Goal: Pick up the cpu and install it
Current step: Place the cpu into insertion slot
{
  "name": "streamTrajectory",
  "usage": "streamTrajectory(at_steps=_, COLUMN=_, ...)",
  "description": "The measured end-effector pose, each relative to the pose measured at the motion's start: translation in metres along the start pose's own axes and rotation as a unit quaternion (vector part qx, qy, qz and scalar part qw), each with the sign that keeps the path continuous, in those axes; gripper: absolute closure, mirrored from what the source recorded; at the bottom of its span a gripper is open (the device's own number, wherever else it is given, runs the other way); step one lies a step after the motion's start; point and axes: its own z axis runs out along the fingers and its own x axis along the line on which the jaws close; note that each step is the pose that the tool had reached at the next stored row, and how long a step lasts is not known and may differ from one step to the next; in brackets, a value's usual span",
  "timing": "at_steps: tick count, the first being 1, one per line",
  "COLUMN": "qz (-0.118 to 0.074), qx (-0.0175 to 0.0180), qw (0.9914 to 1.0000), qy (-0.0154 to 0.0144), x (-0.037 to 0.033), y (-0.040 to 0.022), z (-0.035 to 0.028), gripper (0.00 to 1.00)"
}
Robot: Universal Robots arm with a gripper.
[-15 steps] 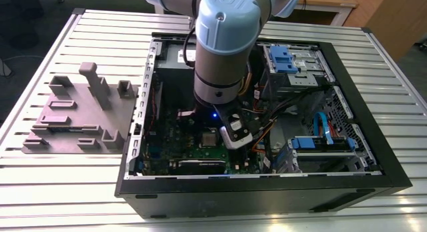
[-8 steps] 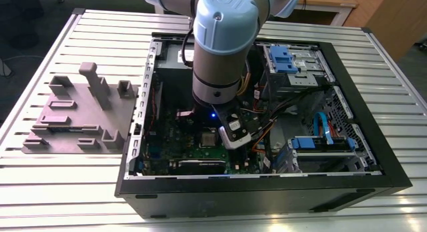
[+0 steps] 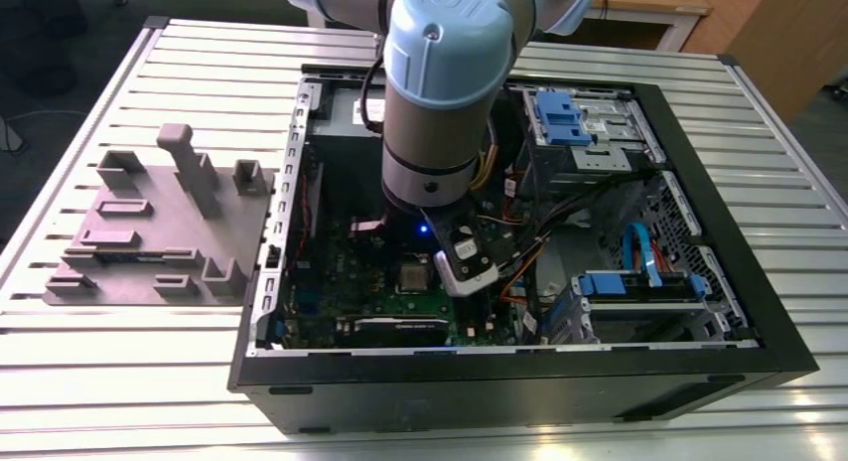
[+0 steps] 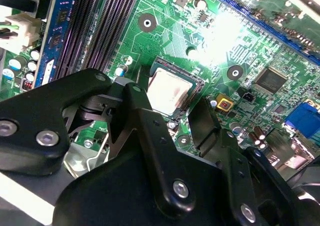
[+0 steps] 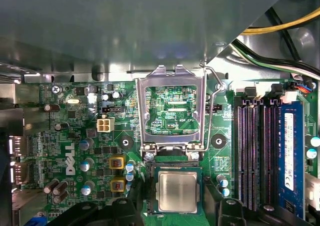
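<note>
Exterior view: the arm (image 3: pixel 431 93) reaches down into the open computer case (image 3: pixel 503 391), directly over the cpu (image 3: pixel 415 277). Second wrist view: the gripper (image 4: pixel 167 103) is partly open, with its fingers (image 4: pixel 135 103) on either side of the cpu and apparently clear of its edges. First wrist view: the square cpu lies flat in its socket, just beside the raised socket frame (image 5: pixel 172 110), and is judged centred between the fingers.

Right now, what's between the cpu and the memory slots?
In the first wrist view, between the cpu and the memory slots lies green motherboard with small capacitors, plus one finger of the claw.
</note>
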Motion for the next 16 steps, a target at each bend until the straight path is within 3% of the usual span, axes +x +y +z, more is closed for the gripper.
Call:
streamTrajectory(at_steps=6, qz=0.000, qx=0.0000, qw=1.00000, qy=0.0000, x=-0.0001, y=0.0000, z=0.0000, gripper=0.54)
streamTrajectory(at_steps=16, qz=-0.002, qx=0.0000, qw=1.00000, qy=-0.0001, x=-0.0001, y=0.0000, z=0.0000, gripper=0.54)
